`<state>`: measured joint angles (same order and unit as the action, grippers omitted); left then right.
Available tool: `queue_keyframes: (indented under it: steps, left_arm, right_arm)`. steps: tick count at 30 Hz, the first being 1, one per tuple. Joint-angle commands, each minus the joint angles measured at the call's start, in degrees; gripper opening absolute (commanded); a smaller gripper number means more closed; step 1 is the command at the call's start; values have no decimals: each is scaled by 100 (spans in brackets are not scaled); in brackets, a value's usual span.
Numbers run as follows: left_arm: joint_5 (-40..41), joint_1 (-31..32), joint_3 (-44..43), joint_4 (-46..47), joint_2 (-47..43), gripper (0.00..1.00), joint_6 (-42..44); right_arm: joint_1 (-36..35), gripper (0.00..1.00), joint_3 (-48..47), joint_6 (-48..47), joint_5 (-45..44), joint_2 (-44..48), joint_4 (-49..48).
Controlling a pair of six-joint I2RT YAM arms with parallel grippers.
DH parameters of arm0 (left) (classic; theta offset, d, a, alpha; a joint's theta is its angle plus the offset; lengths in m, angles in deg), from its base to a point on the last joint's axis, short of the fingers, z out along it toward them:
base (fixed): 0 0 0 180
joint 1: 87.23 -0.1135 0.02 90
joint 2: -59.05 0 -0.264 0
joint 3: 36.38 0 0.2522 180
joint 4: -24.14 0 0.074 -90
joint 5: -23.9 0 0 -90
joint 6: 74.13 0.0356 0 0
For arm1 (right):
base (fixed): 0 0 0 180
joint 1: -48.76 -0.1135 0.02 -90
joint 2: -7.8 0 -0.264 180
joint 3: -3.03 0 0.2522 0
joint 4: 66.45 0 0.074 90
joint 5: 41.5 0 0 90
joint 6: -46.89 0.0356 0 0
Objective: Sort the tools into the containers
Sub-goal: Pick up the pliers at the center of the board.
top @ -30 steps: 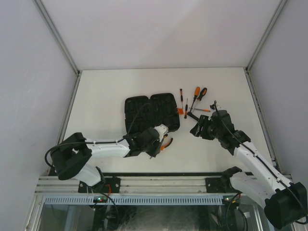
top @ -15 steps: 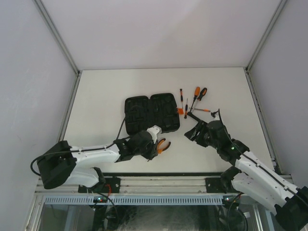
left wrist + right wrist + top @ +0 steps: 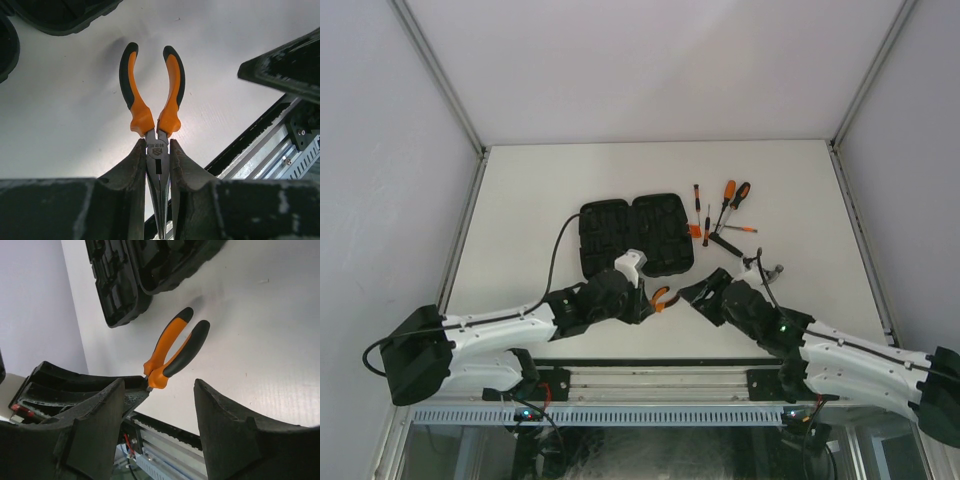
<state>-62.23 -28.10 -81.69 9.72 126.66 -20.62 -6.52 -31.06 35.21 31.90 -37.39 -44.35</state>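
White table [image 3: 540, 190], pale walls [image 3: 650, 70]; left claw [image 3: 157, 147] grips pliers [image 3: 141, 117].

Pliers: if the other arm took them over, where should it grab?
Probably by the orange handles, coming from their free ends. The left tool holds the pliers by the metal nose, so only the handles stick out, close enough together for the open right tool to span.

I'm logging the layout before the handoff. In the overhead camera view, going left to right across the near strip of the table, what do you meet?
left claw → orange-handled pliers → right claw
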Motion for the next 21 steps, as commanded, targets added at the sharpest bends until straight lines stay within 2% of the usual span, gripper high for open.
queue_keyframes:
  steps: [1,6,17,21]
  left_arm:
    - [182,50,-17,431,5,0,-343]
    - [200,61,47,504,51,0,-379]
    - [98,92,174,703,404,0,-446]
    - [130,110,240,723,391,0,-472]
  right_arm:
    - [-261,57,246,1049,-361,-314,-789]
    - [-425,55,438,1647,-348,-903,-1430]
    - [-484,55,597,2324,191,-2420,-3291]
    - [-488,50,633,2491,375,-2938,-3857]
